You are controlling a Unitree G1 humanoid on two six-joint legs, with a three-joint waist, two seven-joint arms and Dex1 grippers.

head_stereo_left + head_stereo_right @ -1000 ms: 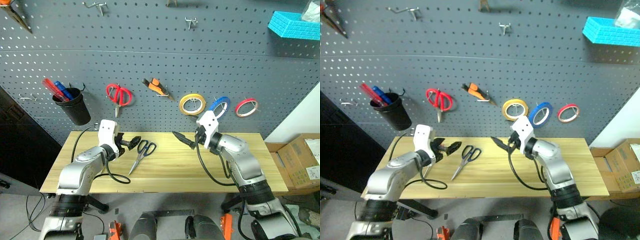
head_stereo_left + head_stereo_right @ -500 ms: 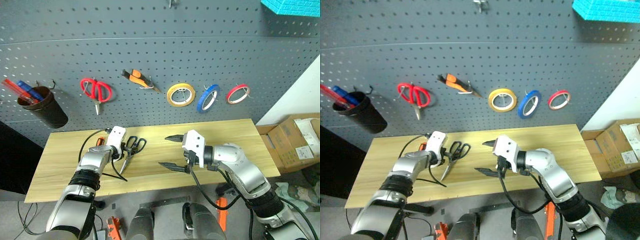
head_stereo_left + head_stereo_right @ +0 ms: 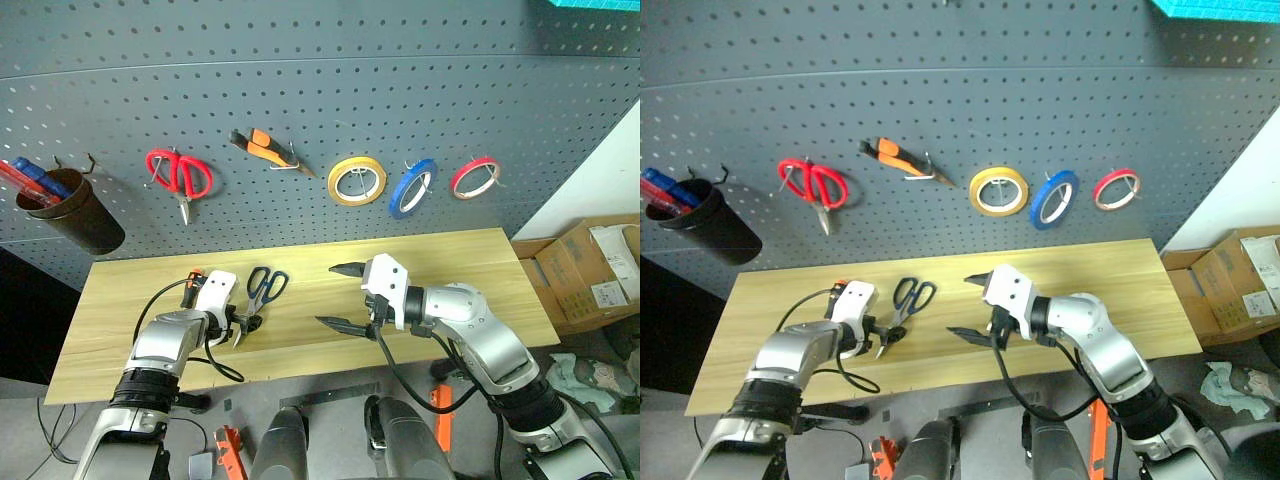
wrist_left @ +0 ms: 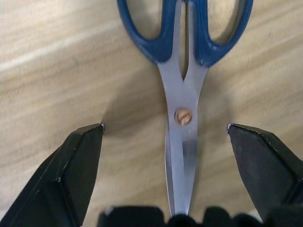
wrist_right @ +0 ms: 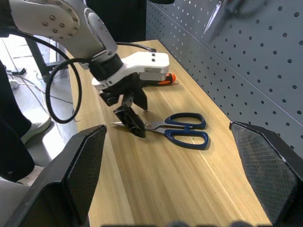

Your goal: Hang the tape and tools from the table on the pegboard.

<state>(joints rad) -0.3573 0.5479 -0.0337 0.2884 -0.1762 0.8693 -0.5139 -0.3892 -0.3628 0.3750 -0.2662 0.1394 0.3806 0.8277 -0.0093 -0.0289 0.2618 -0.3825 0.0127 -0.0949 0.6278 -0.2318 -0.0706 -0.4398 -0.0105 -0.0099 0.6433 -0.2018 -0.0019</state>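
- Two open grippers over the table [image 3: 470, 262], head view: left gripper [image 3: 243, 326] pointing down at blade end of dark-handled scissors [image 3: 262, 287], right gripper [image 3: 342, 296] hovering empty mid-table. Blue tape [image 3: 411, 187] and pliers [image 3: 262, 148] hanging on pegboard [image 3: 300, 90].
- Left wrist view: fingers [image 4: 75, 165] spread wide, straddling scissors' blades, not touching.
- Right wrist view: screwdriver's orange tip [image 5: 166, 79] peeking past left gripper.

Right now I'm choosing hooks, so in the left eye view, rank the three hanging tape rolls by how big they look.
1. Yellow roll, largest.
2. Blue tape, looks a little narrower, but it hangs turned partly edge-on, so its true size against the yellow is unsure.
3. Red roll, smallest.
All hang on the pegboard.
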